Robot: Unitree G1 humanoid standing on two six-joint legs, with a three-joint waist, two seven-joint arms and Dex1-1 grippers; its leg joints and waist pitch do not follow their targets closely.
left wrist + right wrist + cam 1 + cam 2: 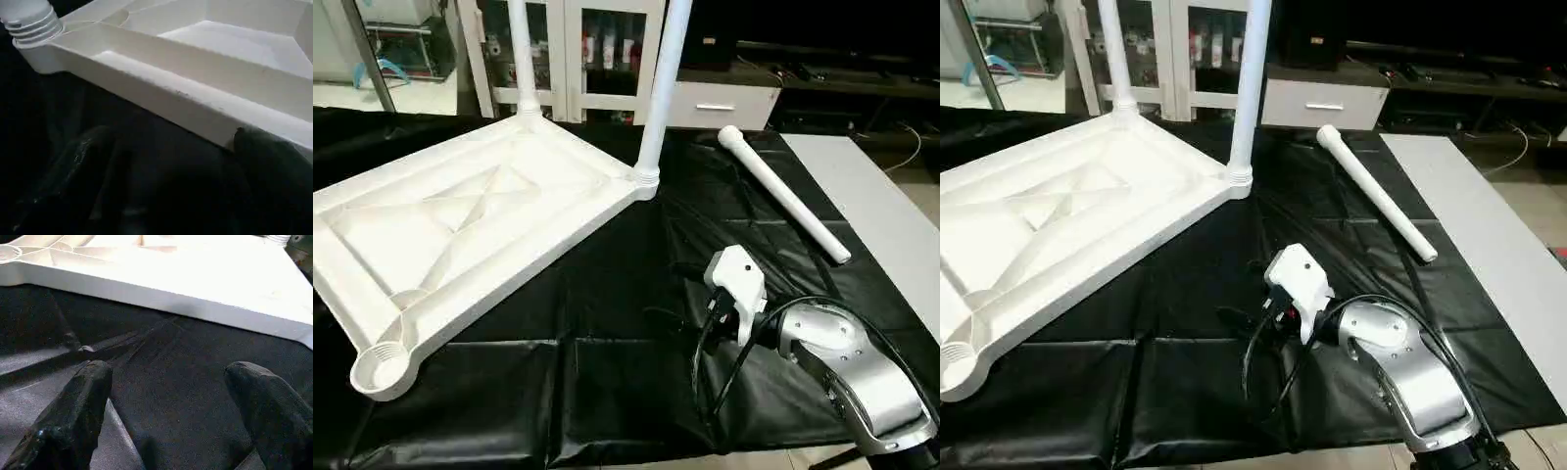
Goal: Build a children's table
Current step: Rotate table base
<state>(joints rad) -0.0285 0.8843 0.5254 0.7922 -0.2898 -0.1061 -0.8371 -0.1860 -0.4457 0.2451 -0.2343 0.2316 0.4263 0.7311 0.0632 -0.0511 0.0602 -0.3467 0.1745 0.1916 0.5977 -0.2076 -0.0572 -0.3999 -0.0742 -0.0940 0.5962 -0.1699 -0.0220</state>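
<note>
A black sheet point(607, 372) covers the tabletop point(871, 196), whose bare grey surface shows along the robot's right side. Behind it stand a white cabinet point(607, 59) with glass doors and a low drawer unit point(720, 103); dark shelving runs off to the right.

The table top point(460, 235) lies upside down on the sheet, its X-ribbed underside facing up. Its long axis runs diagonally, from the near left corner away toward the far middle of the tabletop. Two legs stand upright in the far corner sockets: one leg point(522, 54) at the back, a second leg point(661, 88) at the corner nearest the middle of the sheet. The near socket point(380, 370) is open, with no leg in it. A loose leg point(783, 193) lies flat on the sheet to the right, well apart from the table top, its wide end pointing away from the robot and its narrow end toward the near right.

The right arm point(847, 377) reaches in from the lower right, forearm angled toward the table top, low over the sheet. The right gripper point(166, 396) is spread wide and holds nothing, its fingers aimed at the table top's long edge. The left gripper point(186, 166) is also spread wide, close against the rim of the table top, near a seated leg.
</note>
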